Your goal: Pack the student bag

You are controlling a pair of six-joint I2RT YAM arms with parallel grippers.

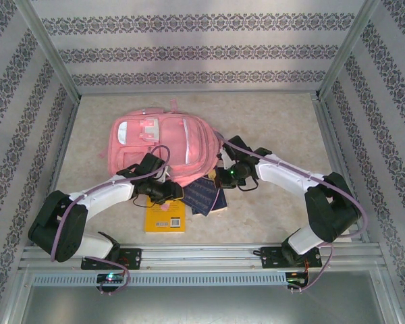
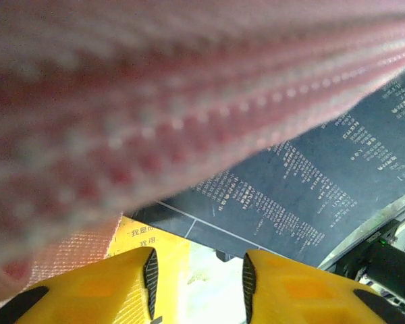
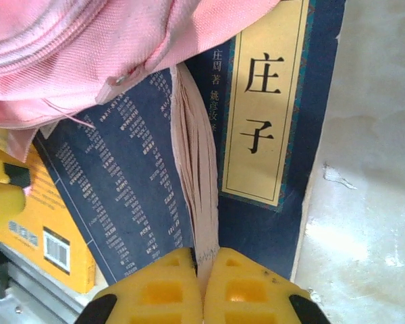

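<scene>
The student bag [image 1: 162,142], a large pink backpack, lies in the middle of the table. Its lower edge drapes over a dark blue book [image 1: 206,196]. In the right wrist view that blue book [image 3: 121,175] lies tilted on another blue book under the pink bag [image 3: 88,47]. My right gripper [image 3: 202,270] is shut on the edge of its bundle of pages [image 3: 196,189]. My left gripper [image 2: 199,283] is open with nothing between its fingers. It sits just under the bag's blurred fabric [image 2: 155,101], facing the blue book [image 2: 310,196]. From above, the left gripper [image 1: 172,192] and right gripper [image 1: 219,179] flank the book.
A yellow book [image 1: 165,219] lies flat under the blue one, toward the near edge, and its corner [image 2: 162,243] sits by my left fingers. Metal rails [image 1: 202,253] border the near side. Patterned walls [image 1: 189,47] close in the table.
</scene>
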